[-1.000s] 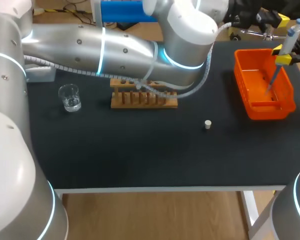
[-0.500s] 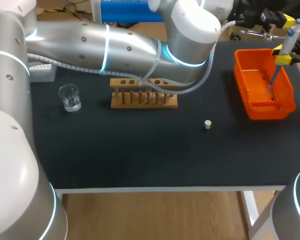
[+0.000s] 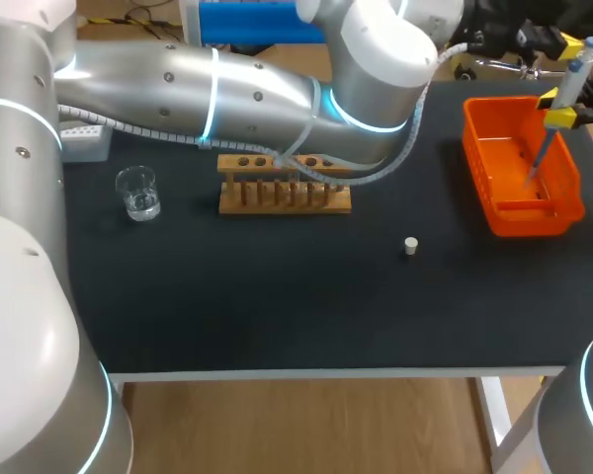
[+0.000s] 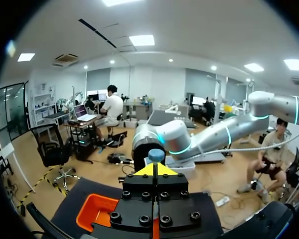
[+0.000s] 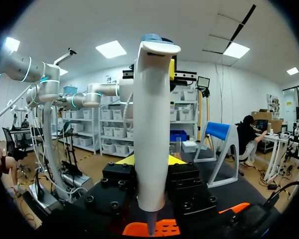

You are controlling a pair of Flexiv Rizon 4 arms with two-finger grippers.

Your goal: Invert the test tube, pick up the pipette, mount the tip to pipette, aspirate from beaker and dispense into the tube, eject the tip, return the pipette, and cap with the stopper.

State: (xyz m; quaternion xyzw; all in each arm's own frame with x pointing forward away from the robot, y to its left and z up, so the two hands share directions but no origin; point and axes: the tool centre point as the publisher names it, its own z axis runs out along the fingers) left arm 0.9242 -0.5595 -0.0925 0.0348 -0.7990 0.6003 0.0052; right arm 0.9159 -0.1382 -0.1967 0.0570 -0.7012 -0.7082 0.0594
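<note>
Right hand (image 5: 152,160) is clenched on the upright pipette (image 5: 152,124), over the orange bin (image 3: 571,202) at the worktop's (image 3: 277,296) far right. Left hand (image 4: 154,171), fingers pressed together, sits just by the pipette's top. Rack (image 3: 284,197), beaker (image 3: 138,193) and stopper (image 3: 410,246) stand apart.

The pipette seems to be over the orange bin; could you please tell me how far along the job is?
Picked up: the pipette sits in the right claw, held above the orange bin, so tip ejection looks in hand; the left claw is by its blue top. Left: returning the pipette and capping, since the stopper lies loose on the table. Whether dispensing happened I cannot see.
</note>
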